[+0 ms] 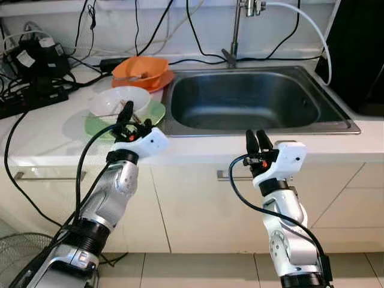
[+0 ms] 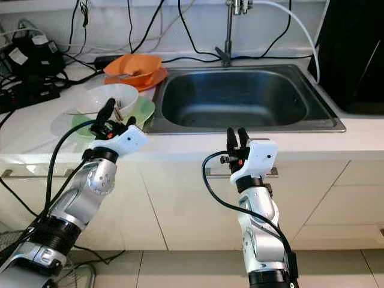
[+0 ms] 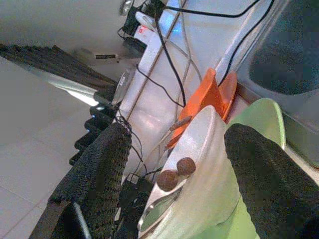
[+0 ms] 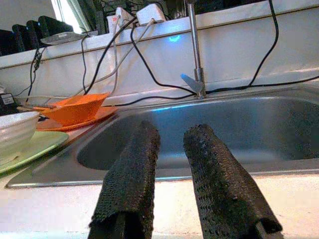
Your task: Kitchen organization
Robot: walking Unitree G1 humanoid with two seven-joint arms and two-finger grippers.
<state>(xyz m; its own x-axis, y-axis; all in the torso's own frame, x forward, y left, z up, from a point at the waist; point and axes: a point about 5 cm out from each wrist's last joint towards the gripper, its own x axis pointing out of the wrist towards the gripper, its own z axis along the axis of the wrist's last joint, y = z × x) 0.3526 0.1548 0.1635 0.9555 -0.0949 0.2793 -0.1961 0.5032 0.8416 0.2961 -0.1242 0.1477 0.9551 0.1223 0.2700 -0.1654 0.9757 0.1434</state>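
Left gripper (image 1: 129, 117) hovers at the near rim of the white bowl (image 1: 120, 101), fingers spread wide apart and gripping nothing. In the left wrist view the bowl's rim sits between the two black fingers (image 3: 99, 174). The bowl stands on a green plate (image 1: 151, 114) on the white counter (image 1: 48, 135), just left of the sink (image 1: 252, 99). Inside it lie utensils with brown handles, whose round ends show; more cannot be made out.

Behind it an orange bowl (image 1: 141, 69) sits on an orange plate (image 1: 161, 81), touching the sink's back left corner. Something thin lies across the orange bowl, too blurred to name.

Right gripper (image 1: 259, 143) is raised in front of the counter edge, higher than the sink's front rim, touching nothing. Its fingers (image 4: 219, 184) point forward with a narrow gap between them, slightly parted and empty.

The steel sink holds nothing visible. A tap (image 1: 235, 30) rises behind it, with a white hose (image 1: 312, 30) curving off to the right. Black cables (image 1: 150, 24) trail along the back wall to a cluster of plugs and adapters (image 1: 30, 60) at far left. Some carry white labels, but no writing can be read.
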